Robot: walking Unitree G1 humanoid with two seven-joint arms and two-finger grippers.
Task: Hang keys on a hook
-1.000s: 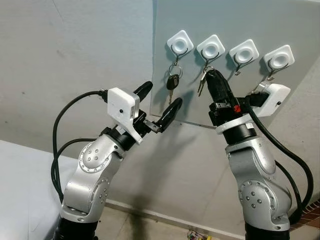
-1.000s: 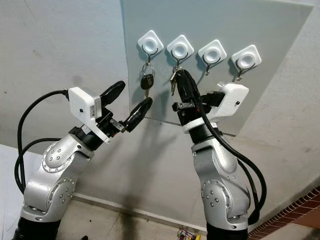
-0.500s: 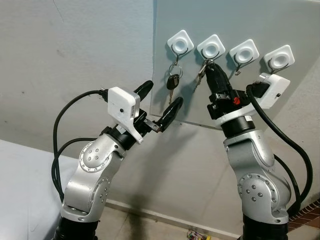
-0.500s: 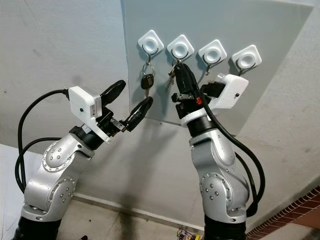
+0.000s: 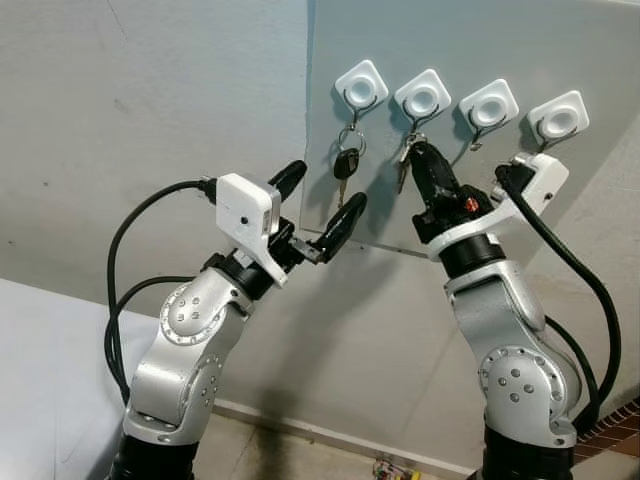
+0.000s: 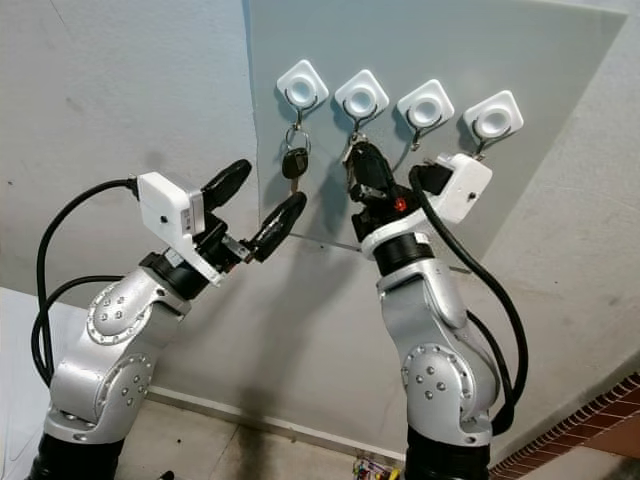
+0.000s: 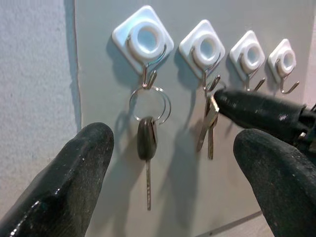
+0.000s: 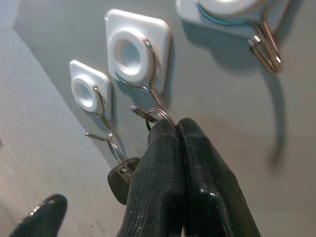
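While the right claw (image 5: 418, 152) is raised against the grey wall panel (image 5: 480, 40), its two black fingers (image 8: 182, 163) are pressed together on the ring of the silver keys (image 7: 209, 126). The key ring (image 8: 154, 115) sits at the tip of the 2nd hook (image 5: 423, 96), counted from the robot's left; in the right wrist view ring and hook wire touch, but I cannot tell whether the ring is fully over the hook. The silver blades hang down beside the claw, close to the panel.

Four white square hooks are mounted in a row near the top of the panel. 1st hook (image 5: 360, 84): carries a black-headed key (image 5: 345, 164) on a wire ring, hanging straight down, approx. flat to the panel. 3rd hook (image 5: 489, 102) and 4th hook (image 5: 558, 116): bare wire only.

Left claw (image 5: 322, 200): held up in front of the panel, below and to the left of the 1st hook, fingers spread wide, gripping nothing. In the left wrist view its two fingertips (image 7: 74, 173) frame the black-headed key and the silver keys, apart from both.

Both arms are bent upward at the elbow, black cables looping off each wrist camera housing. Wall around the panel is pale grey plaster. Floor at the bottom edge is dark-stained; a small coloured item lies there, too small to identify.
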